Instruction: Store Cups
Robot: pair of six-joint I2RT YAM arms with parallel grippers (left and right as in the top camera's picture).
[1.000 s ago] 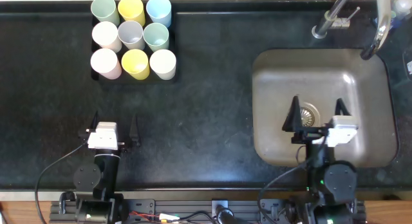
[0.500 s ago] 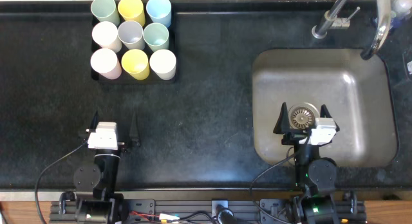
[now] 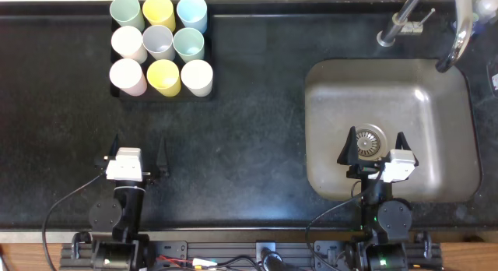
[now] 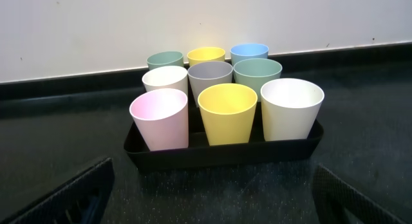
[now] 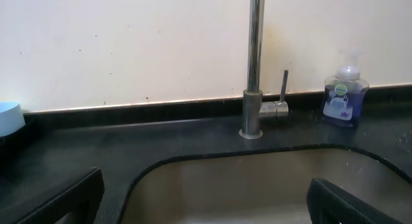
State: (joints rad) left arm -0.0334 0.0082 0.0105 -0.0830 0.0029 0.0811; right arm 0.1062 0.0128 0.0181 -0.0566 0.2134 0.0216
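At the back left of the counter (image 3: 249, 131), against the wall, we find the nine cups (image 3: 159, 45) standing upright, mouths up, three rows of three in a black tray (image 4: 225, 156). Every slot holds a cup, and neighbours stand close together or touch at the rims.

Our left gripper (image 3: 138, 146) rests near the front edge of the counter with its fingers spread wide and nothing between them. The tray lies straight ahead of it, up the counter and well apart, and the left wrist view looks squarely at the front row: pink, yellow and white. Our right gripper (image 3: 373, 142) is also wide and empty, and it hangs over the sink (image 3: 436, 107), facing the tap (image 5: 255, 63) and the soap bottle (image 5: 344, 95), far to the side of the tray.

We judge the left arm to be the nearer one by a clear margin, so any reach for a cup falls to it. Since each cup's long axis runs vertically, we would come in over the front row and close on one rim or wall. The tight packing leaves little room for a finger between cups, and that is where a neighbour might get knocked. With the tray full, the storing may already be done.
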